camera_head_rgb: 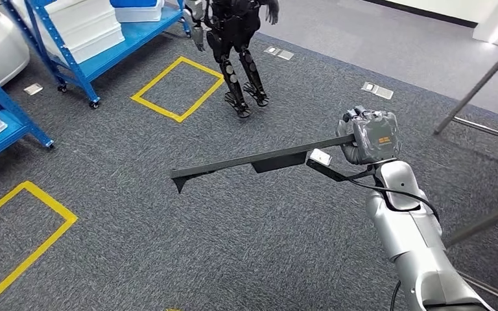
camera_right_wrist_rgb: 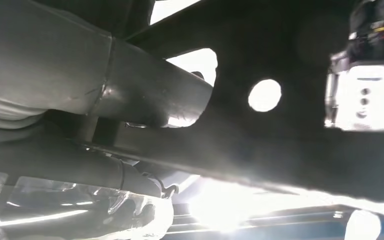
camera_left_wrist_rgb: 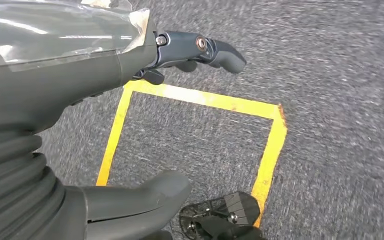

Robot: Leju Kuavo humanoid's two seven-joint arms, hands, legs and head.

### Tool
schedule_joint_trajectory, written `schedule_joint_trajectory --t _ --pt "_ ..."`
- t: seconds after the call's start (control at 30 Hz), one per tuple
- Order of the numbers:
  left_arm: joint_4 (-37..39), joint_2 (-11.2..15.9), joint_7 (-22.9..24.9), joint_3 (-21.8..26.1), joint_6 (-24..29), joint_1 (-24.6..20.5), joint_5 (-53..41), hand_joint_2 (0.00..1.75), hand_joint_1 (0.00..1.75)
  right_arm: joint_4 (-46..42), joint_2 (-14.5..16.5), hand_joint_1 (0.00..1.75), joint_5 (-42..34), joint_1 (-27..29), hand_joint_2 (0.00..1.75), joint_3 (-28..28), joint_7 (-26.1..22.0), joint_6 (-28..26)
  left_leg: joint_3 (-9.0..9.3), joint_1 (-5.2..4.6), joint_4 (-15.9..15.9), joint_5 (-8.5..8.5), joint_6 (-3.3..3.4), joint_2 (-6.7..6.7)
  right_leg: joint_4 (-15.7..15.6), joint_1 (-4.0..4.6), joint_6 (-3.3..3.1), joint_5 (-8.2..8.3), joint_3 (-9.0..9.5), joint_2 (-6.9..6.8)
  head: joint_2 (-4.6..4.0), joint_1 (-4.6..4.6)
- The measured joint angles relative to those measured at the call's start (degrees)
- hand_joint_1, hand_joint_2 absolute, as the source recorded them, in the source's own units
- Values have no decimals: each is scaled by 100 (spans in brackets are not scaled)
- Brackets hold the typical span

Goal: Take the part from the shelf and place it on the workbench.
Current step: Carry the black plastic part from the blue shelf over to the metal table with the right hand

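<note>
The right hand (camera_head_rgb: 371,136) sits at 3 o'clock over the carpet (camera_head_rgb: 246,246), with the long part (camera_head_rgb: 262,160) reaching from it toward 9. A second robot (camera_head_rgb: 237,45) stands at 12, shelves (camera_head_rgb: 87,39) at 10 and 11, a floor square (camera_head_rgb: 178,88) between them, and a table leg (camera_head_rgb: 470,94) at 2.

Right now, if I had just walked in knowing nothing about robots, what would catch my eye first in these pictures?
First, the long dark part held out level over the grey carpet by the robot's silver right hand. Next, the yellow taped squares on the floor, with blue shelves at the far left. Another dark humanoid robot stands beyond the squares.
</note>
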Motion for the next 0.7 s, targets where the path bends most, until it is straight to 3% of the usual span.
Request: schedule_joint_trajectory --t 0.03,0.07,0.13,0.2,0.27,0.3,0.33,0.37,0.43,0.5,0.57,0.6,0.63,0.7 --pt "0 -4 -3 0 -3 -4 -5 175 0 -8 -22 175 -42 5 0 -34 -2 -7 10 -4 -1 -5 -26 58 -3 21 -45 18 -7 78 0 -7" --pt "-1 -8 -5 0 -7 -11 -14 175 0 -20 -49 175 -85 10 0 -78 -8 -13 11 6 1 -19 -58 78 -10 -14 -93 33 -14 149 0 -14" --pt "-1 -14 -6 -1 -15 -23 -30 175 0 -49 -99 175 -150 10 0 -166 -19 -27 -45 47 169 -168 -126 -157 -36 -69 -181 66 -12 275 0 -37" --pt "-1 -14 6 -1 -18 -19 -43 175 0 -67 -128 175 -177 13 0 -226 -26 -41 -303 81 786 -554 -168 -533 -47 -90 -250 90 -13 408 0 -67" --pt "0 -15 34 0 -16 -9 -49 175 0 -68 -161 175 -183 49 0 -269 -32 -46 -650 88 1517 -876 -183 -662 -46 -70 -283 102 -24 570 0 -75" --pt "1 -15 46 0 -14 -7 -53 175 0 -68 -185 175 -184 79 0 -294 -35 -51 -737 88 1669 -882 -179 -675 -43 -60 -287 106 -26 659 0 -77" --pt "1 -15 54 0 -8 -6 -63 175 0 -69 -222 175 -187 114 0 -327 -34 -61 -715 88 1593 -764 -165 -687 -38 -53 -290 110 -25 745 0 -81" --pt "1 -15 58 -1 -3 -6 -76 175 0 -75 -270 175 -195 152 0 -367 -33 -78 -593 88 1311 -556 -142 -722 -32 -49 -289 113 -20 828 0 -83" --pt "1 -10 64 -1 9 0 -103 175 0 -98 -383 175 -219 223 0 -467 -37 -127 -249 103 542 -152 -74 -990 -14 -38 -274 120 -27 966 0 -83" --pt "2 -8 77 -2 11 9 -119 175 0 -127 -497 175 -240 280 0 -568 -50 -162 -76 105 137 -23 -25 -1178 -4 -39 -223 150 -83 1098 0 -72" --pt "2 -11 91 -3 11 9 -140 175 0 -172 -612 175 -255 354 0 -654 -69 -178 -47 88 61 -16 19 -1061 -36 -45 -135 204 -142 1247 0 -68" --pt "1 -15 96 -3 12 1 -154 175 0 -204 -671 175 -259 401 0 -696 -78 -181 -23 87 5 16 54 -984 -28 -44 -107 208 -170 1205 0 -66" --pt "1 -21 99 -4 14 -5 -165 175 0 -239 -722 175 -261 439 0 -736 -85 -184 8 85 -61 53 94 -903 59 -33 -94 161 -232 1065 0 -54" --pt "1 -31 108 -4 25 -9 -178 175 0 -299 -808 175 -262 483 0 -802 -94 -184 53 78 -155 105 148 -732 601 -38 -109 -93 -516 672 0 -18"
